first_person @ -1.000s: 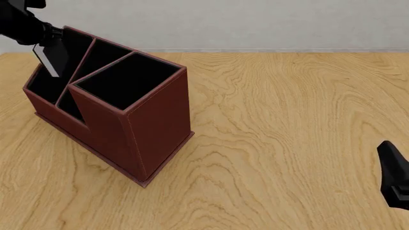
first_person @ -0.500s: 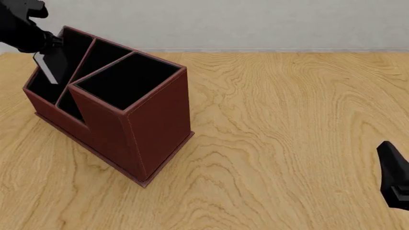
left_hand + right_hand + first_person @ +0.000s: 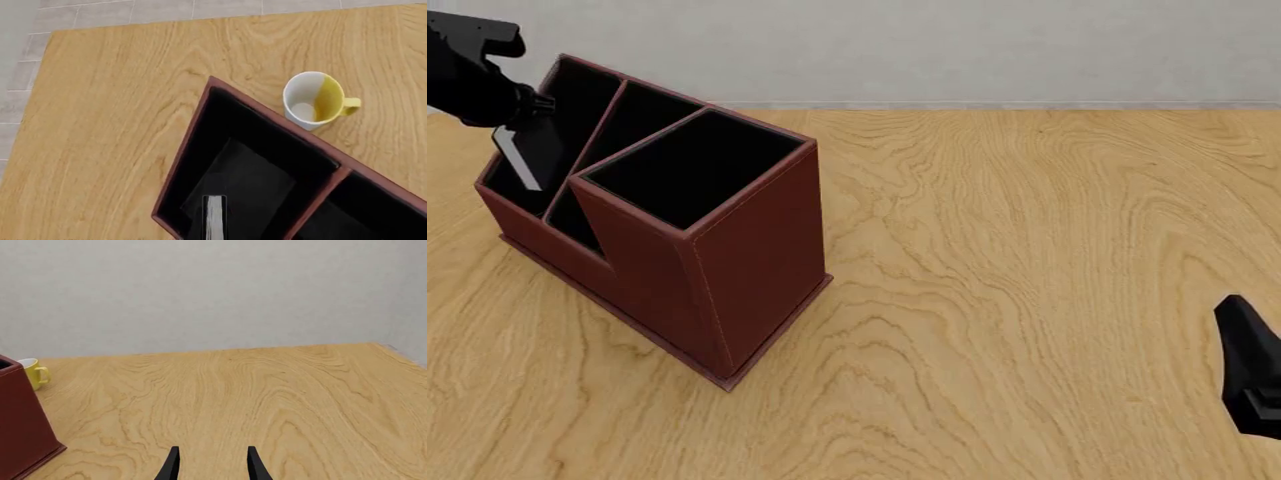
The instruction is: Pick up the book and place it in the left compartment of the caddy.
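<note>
The red-brown caddy [image 3: 761, 260] stands at the left of the table, its tall end nearest me. My left gripper [image 3: 534, 105] is over its far-left end, shut on the small black book [image 3: 518, 160]. The book hangs tilted with its white page edge showing, its lower part inside the narrow left compartment [image 3: 594, 90]. In the left wrist view the book's page edge [image 3: 213, 217] sits inside that black-lined slot [image 3: 267, 145]; the fingers do not show there. My right gripper [image 3: 1254, 370] is open and empty low at the right, its view [image 3: 212, 465] facing bare table.
A white and yellow mug [image 3: 313, 102] stands on the table just beyond the caddy's far wall [image 3: 193, 145]; it also shows in the right wrist view [image 3: 37, 372] behind the caddy's corner [image 3: 20, 425]. A grey wall runs behind the table's far edge.
My left gripper has moved down and a little left, lowering the book deeper into the left compartment. The right arm has not moved.
</note>
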